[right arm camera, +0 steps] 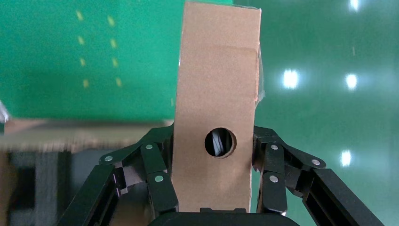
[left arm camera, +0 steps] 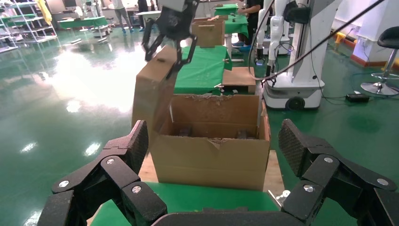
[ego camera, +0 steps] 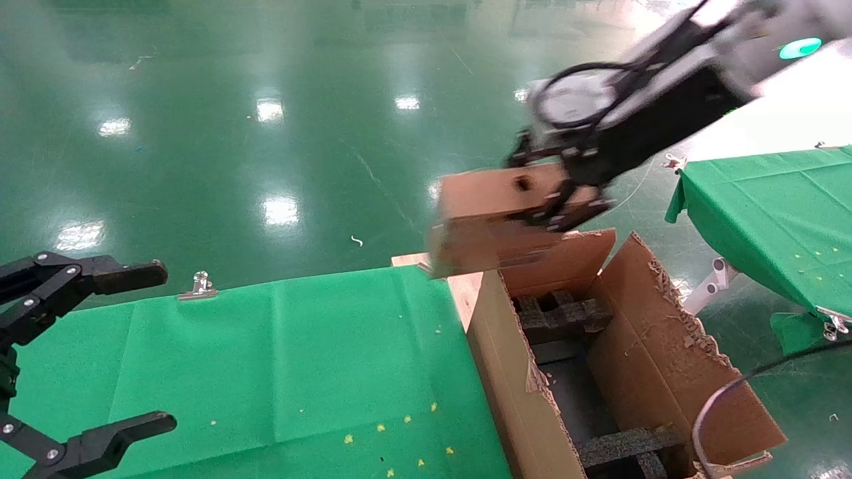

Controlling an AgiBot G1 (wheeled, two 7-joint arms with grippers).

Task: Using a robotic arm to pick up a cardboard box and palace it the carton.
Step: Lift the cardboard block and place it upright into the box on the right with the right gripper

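Left hand [ego camera: 100, 346] parked wide open; right hand [ego camera: 566, 193] grips cardboard box [ego camera: 492, 219] above carton [ego camera: 639, 346]

Green cloth-covered table [ego camera: 279, 352] with silver binder clip [ego camera: 199, 285]; second green-draped table [ego camera: 772, 206]; glossy green floor [ego camera: 266, 100].

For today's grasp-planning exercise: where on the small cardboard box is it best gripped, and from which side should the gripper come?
Grip the cardboard box across its thickness, a finger on each broad flat face, at the end with the punched hole, approaching end-on. Its flat faces are too broad to span; the right gripper already clamps it this way above the carton. The left gripper sits idle.
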